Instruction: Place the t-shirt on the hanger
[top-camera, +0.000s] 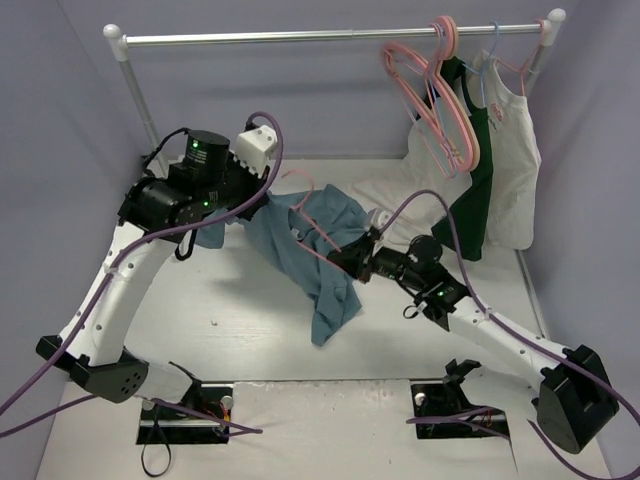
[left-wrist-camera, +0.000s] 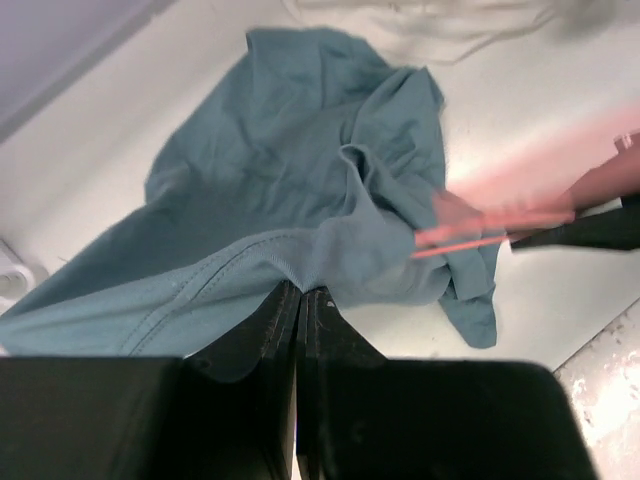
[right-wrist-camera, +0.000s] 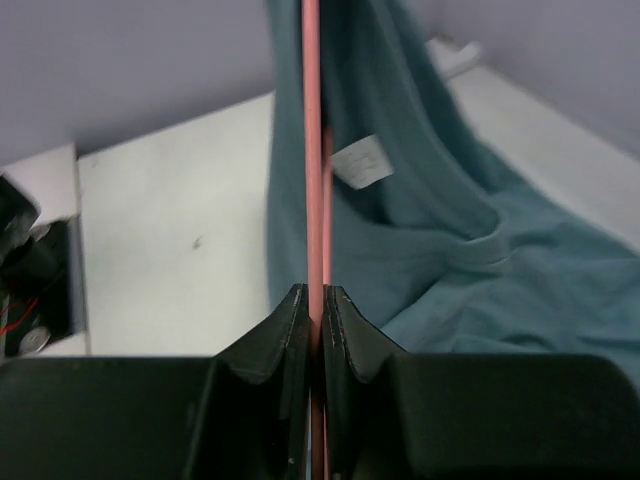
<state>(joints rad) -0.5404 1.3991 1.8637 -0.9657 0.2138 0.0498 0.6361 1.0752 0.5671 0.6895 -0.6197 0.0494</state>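
Your left gripper (left-wrist-camera: 298, 292) had its fingers pinched tight on a seam of the t-shirt (top-camera: 318, 262). The shirt sagged mid-table between the two arms, its lower end trailing toward the near side. Your right gripper (right-wrist-camera: 312, 297) was clamped on the hanger (right-wrist-camera: 312, 150), and the pink bar ran up against the shirt's neck, right by the white label (right-wrist-camera: 360, 161). Back on the rail (top-camera: 300, 37) hung the spare pink hangers (top-camera: 440, 110), a dark green garment (top-camera: 482, 175) and a white top (top-camera: 515, 150).

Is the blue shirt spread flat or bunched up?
Bunched up. The t-shirt is in crumpled folds, an edge pinched in the left gripper; the right gripper grips the hanger.
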